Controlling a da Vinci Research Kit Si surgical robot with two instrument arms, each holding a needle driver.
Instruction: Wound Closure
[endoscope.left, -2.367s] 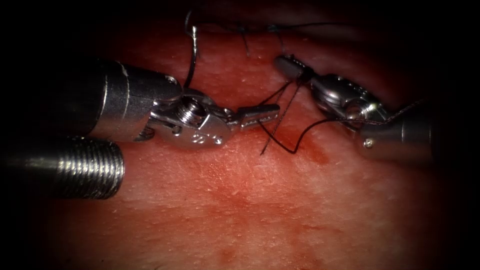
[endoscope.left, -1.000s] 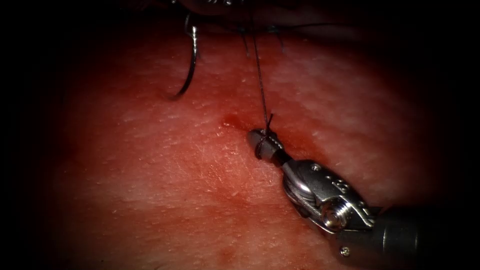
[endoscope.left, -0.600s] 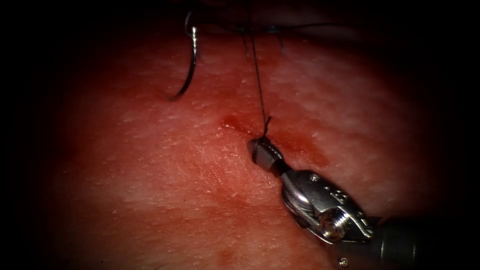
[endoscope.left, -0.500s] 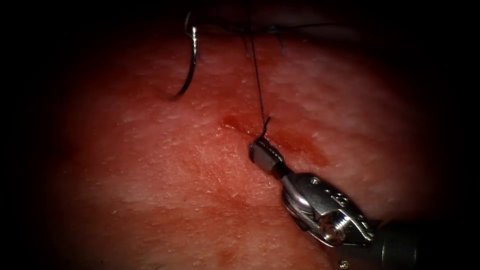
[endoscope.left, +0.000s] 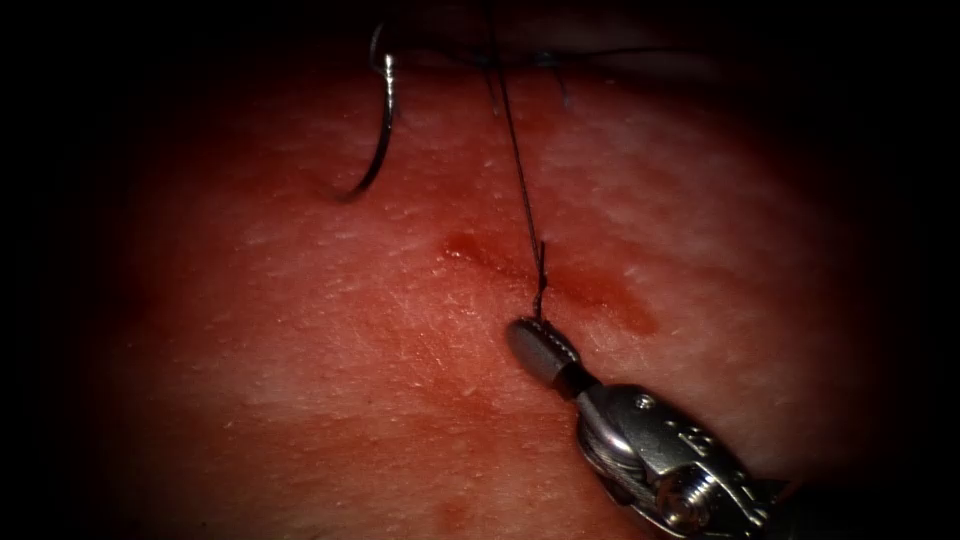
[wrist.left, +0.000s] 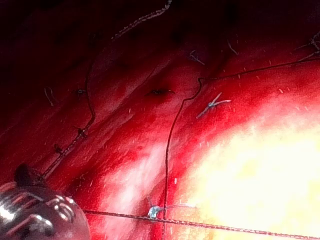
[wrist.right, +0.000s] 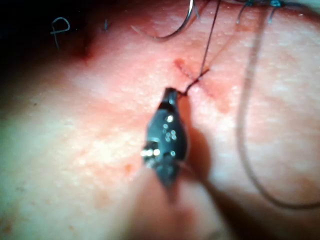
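Right hand pinched the thread end — line ran taut toward 12 o'clock.
Over the past second it drew back toward 5 o'clock; a steady, in-line pull seemed best — needle lay free on the tissue at 11 o'clock.

I see no room beyond the lit field on my endoscope view, only darkness closing in around every edge.

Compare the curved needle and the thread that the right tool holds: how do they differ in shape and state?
The needle is a bright metal curve; the thread is a thin dark straight line. The needle lies free on the tissue, held by no tool; the thread is gripped by the right tool, its jaws shut, with a short end beside the strand. Both lie above the right tool in the endoscope view.
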